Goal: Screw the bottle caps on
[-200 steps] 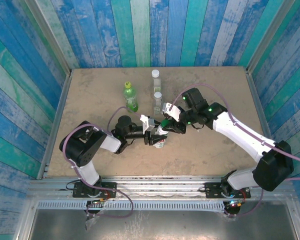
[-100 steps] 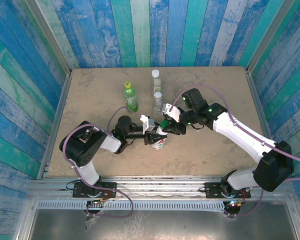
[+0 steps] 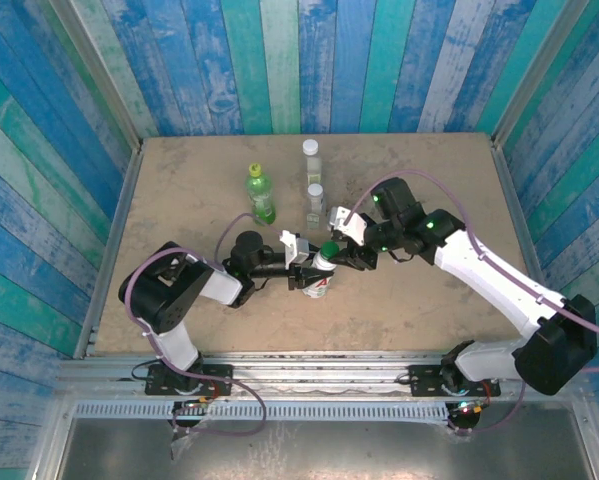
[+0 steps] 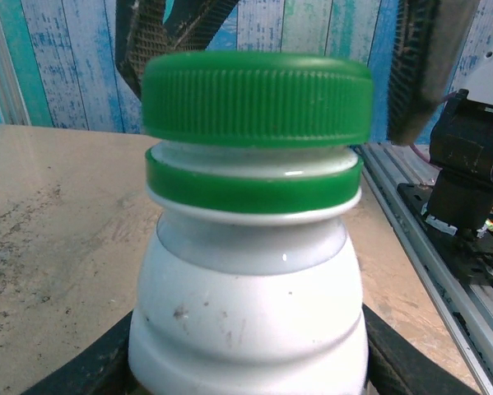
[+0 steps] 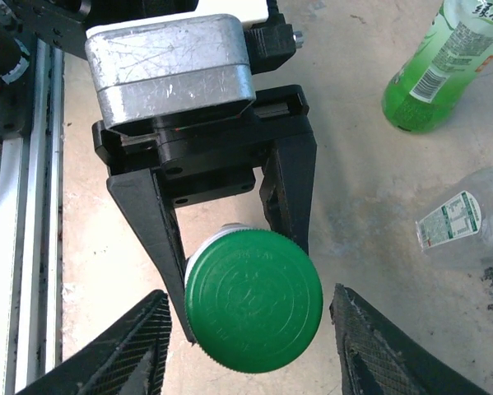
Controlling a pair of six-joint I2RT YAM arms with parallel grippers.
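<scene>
Three walls [image 3: 309, 60] of upright wooden planks close the space, painted in worn blue, turquoise and pale green stripes. Between them lies a sand-coloured table [image 3: 199, 170], matt, with dark scuffs [image 4: 16, 239] and grey stains on its surface. Thin metal strips [image 3: 117, 240] run along its left and right sides. At the near edge there are silver aluminium rails [image 3: 319, 385], and below them a flat grey metal panel [image 3: 309, 445]. The light is even and makes only soft shadows.
</scene>
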